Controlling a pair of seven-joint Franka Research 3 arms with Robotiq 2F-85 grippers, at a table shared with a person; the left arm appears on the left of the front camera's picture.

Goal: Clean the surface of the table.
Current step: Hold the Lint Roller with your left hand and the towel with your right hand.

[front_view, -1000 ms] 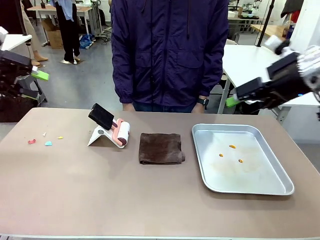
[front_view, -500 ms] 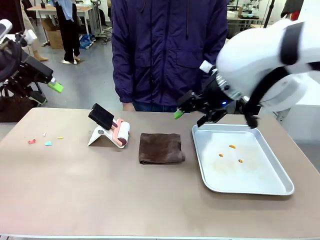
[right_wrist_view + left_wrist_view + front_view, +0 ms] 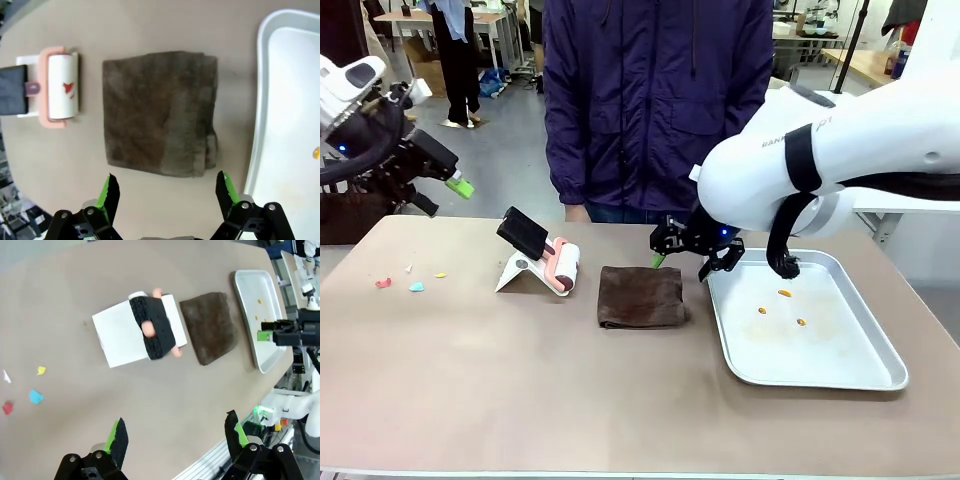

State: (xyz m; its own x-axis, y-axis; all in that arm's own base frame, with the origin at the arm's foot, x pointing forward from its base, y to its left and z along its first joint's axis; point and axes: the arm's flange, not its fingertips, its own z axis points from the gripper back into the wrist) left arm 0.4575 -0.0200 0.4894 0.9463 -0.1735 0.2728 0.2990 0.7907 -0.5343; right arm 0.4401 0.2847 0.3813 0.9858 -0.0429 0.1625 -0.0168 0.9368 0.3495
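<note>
Right end effector (image 3: 682, 264) has swung down over the brown cloth (image 3: 642, 296), fingers wide like the left end effector (image 3: 176, 432).

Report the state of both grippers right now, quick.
Left gripper: open, holding nothing, above the table.
Right gripper: open, holding nothing, pointed at the brown cloth.
</note>
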